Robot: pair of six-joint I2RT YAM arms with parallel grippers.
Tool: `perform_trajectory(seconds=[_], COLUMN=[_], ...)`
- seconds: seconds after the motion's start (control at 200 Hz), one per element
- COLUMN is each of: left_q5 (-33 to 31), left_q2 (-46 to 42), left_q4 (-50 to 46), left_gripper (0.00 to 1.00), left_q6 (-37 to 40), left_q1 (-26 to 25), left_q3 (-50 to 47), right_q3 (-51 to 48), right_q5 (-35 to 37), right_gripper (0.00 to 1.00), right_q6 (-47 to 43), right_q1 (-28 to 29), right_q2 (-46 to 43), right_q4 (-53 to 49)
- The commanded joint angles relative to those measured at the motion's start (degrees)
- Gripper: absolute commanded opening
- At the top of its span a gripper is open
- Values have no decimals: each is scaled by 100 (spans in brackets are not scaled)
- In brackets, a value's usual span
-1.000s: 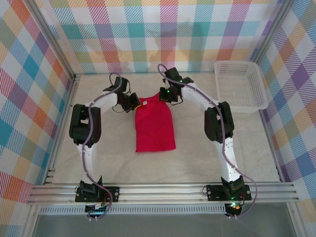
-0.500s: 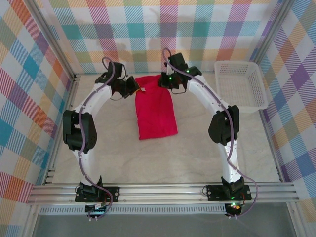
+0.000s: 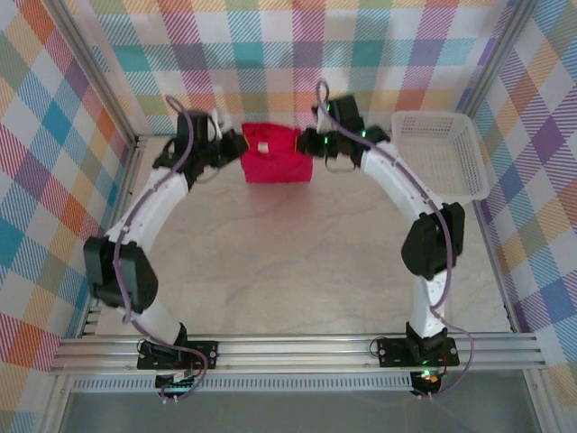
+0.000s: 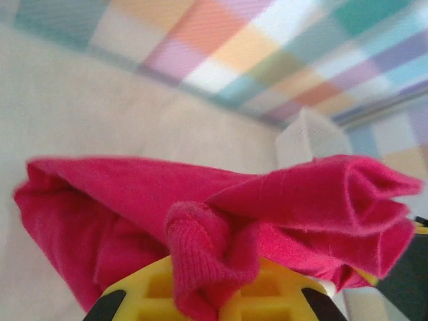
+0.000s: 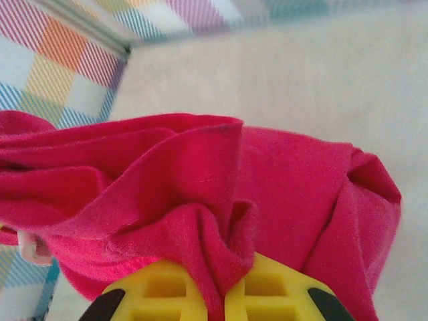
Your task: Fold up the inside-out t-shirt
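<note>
The inside-out t-shirt (image 3: 275, 155) is bright red and hangs bunched between my two grippers at the far middle of the table, lifted off the surface. A small white tag (image 3: 263, 144) shows near its top. My left gripper (image 3: 232, 144) is shut on the shirt's left end; in the left wrist view red ribbed cloth (image 4: 207, 261) is pinched between the yellow fingers (image 4: 150, 291). My right gripper (image 3: 315, 144) is shut on the right end, with a fold of red cloth (image 5: 221, 261) squeezed between its yellow fingers (image 5: 281, 291).
A white plastic mesh basket (image 3: 440, 158) stands at the far right of the table. Checkered walls close in the back and sides. The pale tabletop (image 3: 288, 262) stretches toward the arm bases at the near rail.
Both grippers have carried the shirt toward the back wall and upward. The shirt lay long on the table a second ago; now it hangs short and bunched between them.
</note>
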Motion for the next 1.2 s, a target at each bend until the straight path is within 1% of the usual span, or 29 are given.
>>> perform_trajectory(seconds=[0.0,0.06,0.125,0.19,0.26,0.415,0.51,0.605,0.71,0.805,0.82,0.855,1.025,1.1,1.155,1.195], left_q5=[-307,-451,-629,-756,-870,-1063,-1215,-1278,-1210,-1221,-1221,-1229,-1480,-1559,-1819,-2020], left_q2=[-706,-1108,-1383,-1457,-1335,-828,-316,397,1304,1997,2079,2259,2633,2689,2638,2561], left_q4=[1006,1181,1216,1176,1043,751,486,263,11,-34,-199,-263,-439,-673,-965,-1258], left_gripper=[0,0,0,0,0,0,0,0,0,0,0,0,0,0,0,0], left_q6=[-8,-144,-245,-292,-259,-99,72,210,240,219,216,210,182,216,241,283], left_q1=[-360,-468,-545,-556,-556,-540,-474,-361,-195,-35,-11,34,86,85,57,15], left_q3=[-1637,-2456,-2976,-3240,-3237,-2715,-2145,-1464,-785,-387,-338,-228,124,375,575,769], right_q3=[-1887,-2755,-3312,-3463,-3374,-2986,-2580,-2071,-1534,-988,-897,-663,492,668,629,603], right_q5=[-181,13,51,100,184,621,688,688,682,586,576,560,406,441,467,483], right_gripper=[0,0,0,0,0,1,3,3,4,4,4,3,5,6,8,11], right_q6=[409,615,839,902,859,600,457,335,245,268,281,313,262,222,202,198], right_q1=[361,525,615,649,651,629,502,326,152,-30,-51,-106,-158,-158,-158,-158], right_q2=[-808,-1184,-1379,-1375,-1251,-1025,-667,-119,587,1308,1447,1708,2665,2703,2555,2392], right_q4=[1359,1771,2063,2052,1915,1547,1381,1184,999,798,749,626,-171,-368,-394,-439])
